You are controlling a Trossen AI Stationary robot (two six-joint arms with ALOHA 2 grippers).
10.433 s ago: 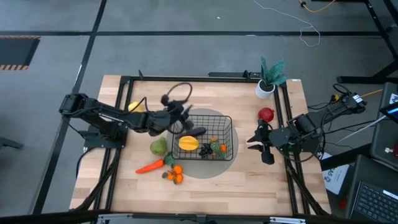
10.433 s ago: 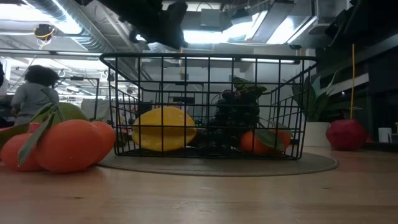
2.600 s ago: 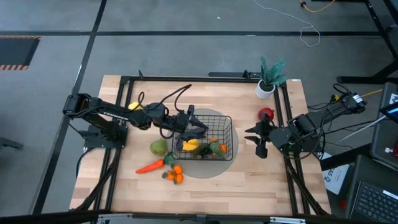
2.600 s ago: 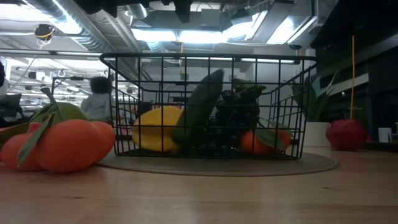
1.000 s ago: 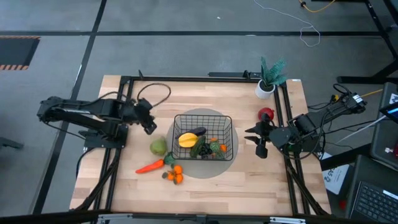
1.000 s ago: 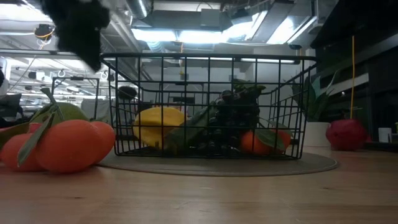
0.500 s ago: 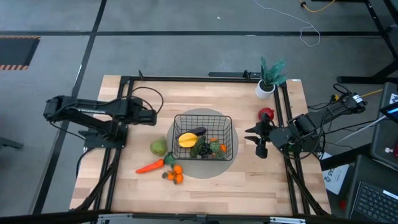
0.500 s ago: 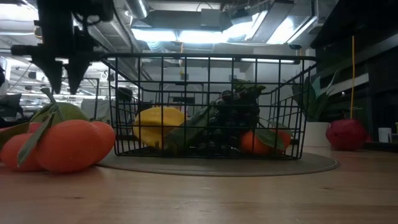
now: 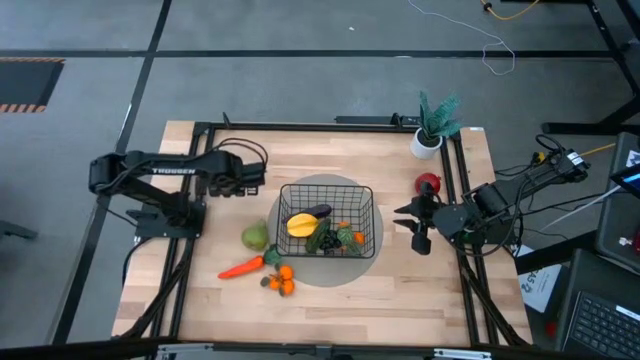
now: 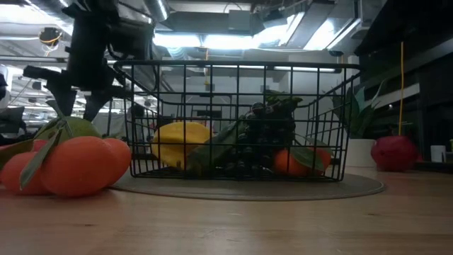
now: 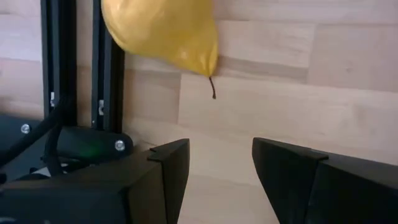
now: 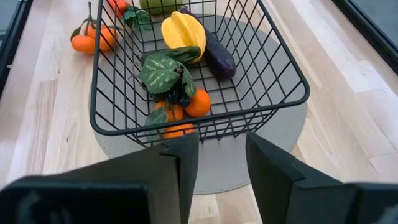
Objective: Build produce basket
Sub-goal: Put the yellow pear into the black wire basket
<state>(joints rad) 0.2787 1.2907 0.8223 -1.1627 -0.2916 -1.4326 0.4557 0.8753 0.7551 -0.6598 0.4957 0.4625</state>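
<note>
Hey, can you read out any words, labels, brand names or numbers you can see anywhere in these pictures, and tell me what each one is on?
Pale lettering on the upper link of the left arm: it reads TROSSEN.
Basket, fruit, plant pot and table: no text or labels visible.
Room behind the table in the low view: no readable signs.

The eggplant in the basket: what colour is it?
Dark purple. The eggplant shows best in the right wrist view, lying beside the yellow fruit.
</note>
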